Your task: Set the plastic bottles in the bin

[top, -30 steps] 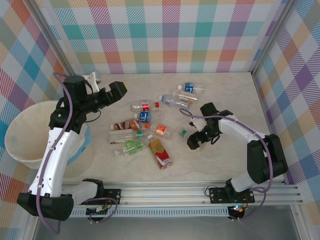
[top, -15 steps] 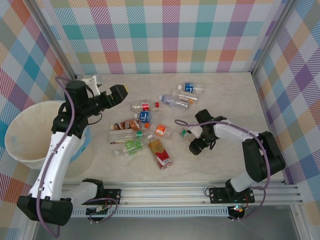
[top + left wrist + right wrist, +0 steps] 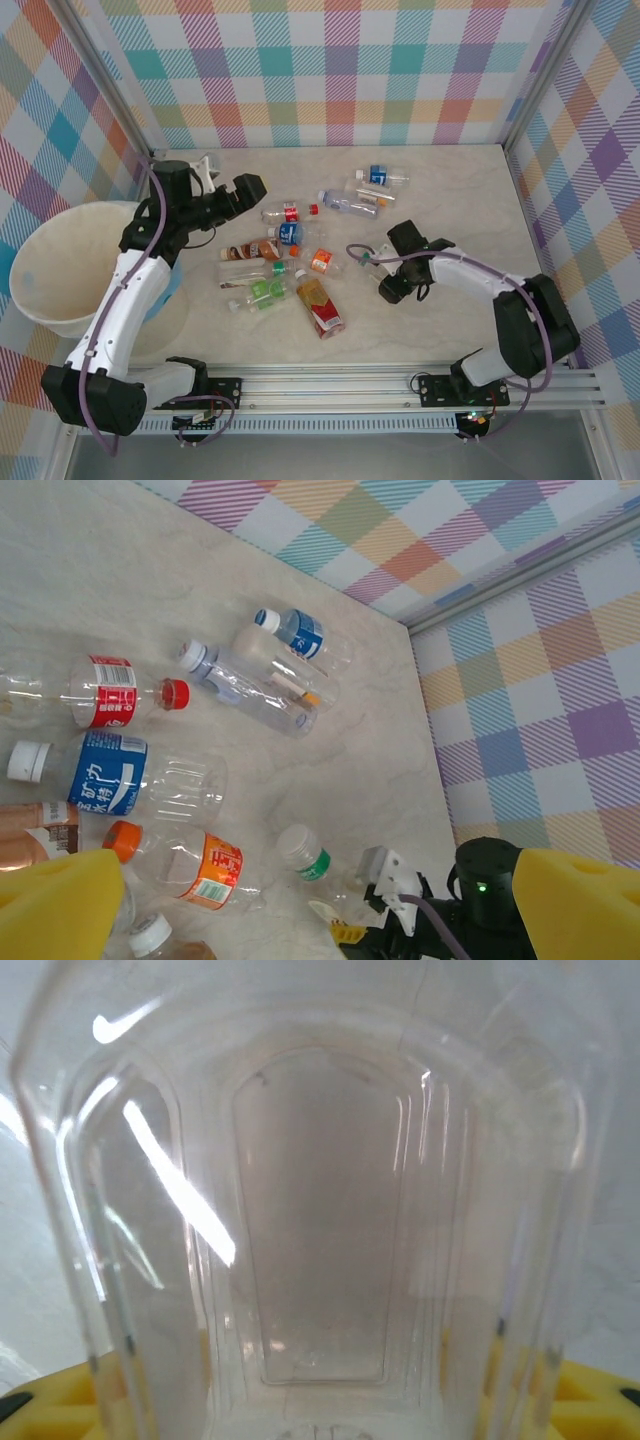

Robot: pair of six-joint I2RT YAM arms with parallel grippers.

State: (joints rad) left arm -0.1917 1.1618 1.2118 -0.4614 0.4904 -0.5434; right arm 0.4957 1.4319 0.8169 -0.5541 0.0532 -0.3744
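Several plastic bottles lie in the middle of the table, among them a red-labelled one (image 3: 285,212), a blue-labelled one (image 3: 290,233), an orange-labelled one (image 3: 320,262) and a brown one (image 3: 250,250). My right gripper (image 3: 385,273) lies low on the table, shut on a clear bottle with a green label (image 3: 367,263). In the right wrist view that bottle's clear body (image 3: 320,1210) sits between the yellow fingers (image 3: 585,1400). The left wrist view shows the same bottle (image 3: 310,855) in front of the right gripper. My left gripper (image 3: 228,182) hangs open and empty over the table's back left, beside the bin (image 3: 30,250).
Three more bottles (image 3: 375,178) (image 3: 345,202) lie further back towards the checked wall. A green-labelled bottle (image 3: 262,292) and a red-labelled one (image 3: 320,305) lie nearer the front rail (image 3: 330,385). The bin stands at the left edge beside the left arm.
My right gripper has turned a little and closed its jaws round the green-labelled bottle. The left arm has swung slightly right, still open.
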